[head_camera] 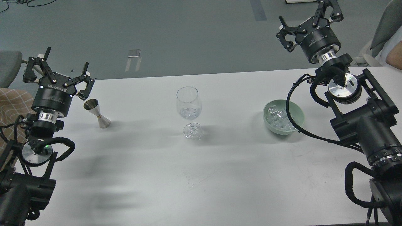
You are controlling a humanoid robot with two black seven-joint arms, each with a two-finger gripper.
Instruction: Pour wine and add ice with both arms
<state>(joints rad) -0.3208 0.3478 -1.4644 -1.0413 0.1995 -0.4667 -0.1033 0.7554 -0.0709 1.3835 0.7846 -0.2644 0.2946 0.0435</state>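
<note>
A clear wine glass [188, 108] stands upright at the table's middle with some ice in its bowl. A steel jigger [96, 113] stands at the left. A green bowl [298, 113] of ice cubes [278, 117] sits at the right. My left gripper [64, 64] is open and empty, raised just left of and behind the jigger. My right gripper [309, 14] is open and empty, held high behind the bowl, past the table's far edge.
The white table [201, 175] has bare room in front. A cable from my right arm hangs over the bowl's right side. A person's arm [394, 58] and chairs are at the far right and far left edges.
</note>
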